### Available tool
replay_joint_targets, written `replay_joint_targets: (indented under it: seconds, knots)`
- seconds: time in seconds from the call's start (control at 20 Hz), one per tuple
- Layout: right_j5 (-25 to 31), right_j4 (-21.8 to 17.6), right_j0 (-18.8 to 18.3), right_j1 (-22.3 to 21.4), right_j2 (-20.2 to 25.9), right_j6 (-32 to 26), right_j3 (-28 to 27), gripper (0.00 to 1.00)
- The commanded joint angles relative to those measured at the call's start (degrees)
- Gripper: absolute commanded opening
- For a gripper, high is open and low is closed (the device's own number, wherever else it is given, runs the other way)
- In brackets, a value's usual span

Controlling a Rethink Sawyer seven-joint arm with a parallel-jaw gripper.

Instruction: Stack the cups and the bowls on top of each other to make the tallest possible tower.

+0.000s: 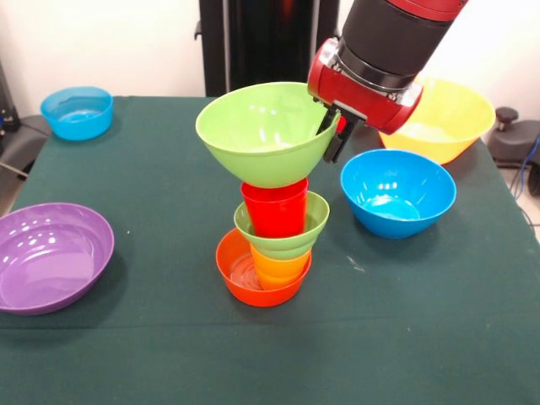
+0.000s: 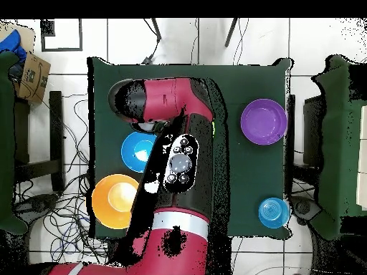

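The tower stands mid-table in the front view: a small orange bowl (image 1: 257,274), a yellow-orange cup (image 1: 281,268) in it, a small green bowl (image 1: 287,234) on that, and a red cup (image 1: 275,209) on top. My gripper (image 1: 335,135) is shut on the right rim of a large green bowl (image 1: 263,135). It holds the bowl tilted, with its bottom at the red cup's mouth; I cannot tell if they touch. The pink-magenta cup is out of view. In the overhead view my arm (image 2: 179,165) hides the tower and the gripper.
A blue bowl (image 1: 396,192) (image 2: 137,150) sits just right of the tower, with the large yellow bowl (image 1: 447,118) (image 2: 115,200) behind it. The purple bowl (image 1: 51,257) (image 2: 263,121) is at the front left. A small blue bowl (image 1: 78,111) (image 2: 274,213) is at the far left corner.
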Motion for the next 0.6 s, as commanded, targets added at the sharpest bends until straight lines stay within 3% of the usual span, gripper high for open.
replay_joint_targets:
  seconds: [0.05,0.6]
  knots:
    - [4.7,-0.9,0.0,-0.2,4.3,-2.0,0.9,0.00]
    - [3.4,-1.0,0.4,-0.9,4.1,-1.7,2.8,0.00]
